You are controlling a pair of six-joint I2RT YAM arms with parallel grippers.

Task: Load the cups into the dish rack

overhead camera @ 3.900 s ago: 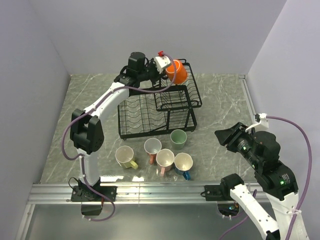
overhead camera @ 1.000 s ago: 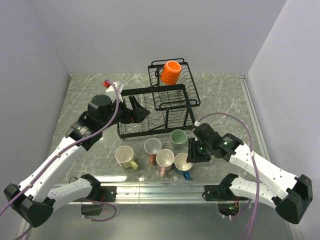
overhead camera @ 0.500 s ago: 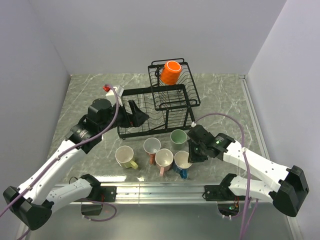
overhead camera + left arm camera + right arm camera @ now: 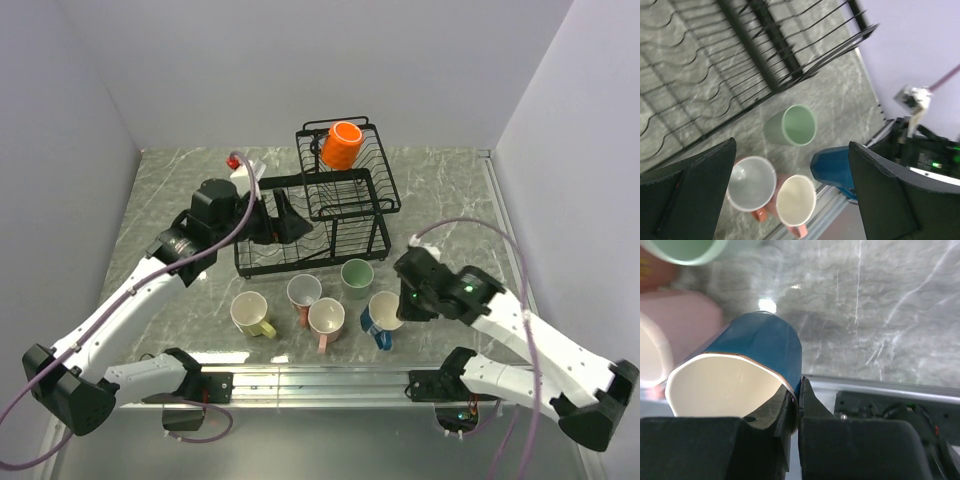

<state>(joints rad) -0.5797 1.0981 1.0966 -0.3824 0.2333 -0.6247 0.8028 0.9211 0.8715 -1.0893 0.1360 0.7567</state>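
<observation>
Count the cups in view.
6. Orange cup in the upper basket; blue cup pinched by the right gripper; green cup, yellow cup, rear pink cup and front pink cup on the table. None seems hidden.

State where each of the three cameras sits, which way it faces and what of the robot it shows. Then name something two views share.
Top external: high behind the robot, looking down on the dish rack, left arm and right arm.
Left wrist: on the left end effector, facing down past its open fingers at the pale green cup.
Right wrist: on the right end effector, facing the table, its fingers pinching the blue cup wall.
Shared: both wrist views show the blue cup.
</observation>
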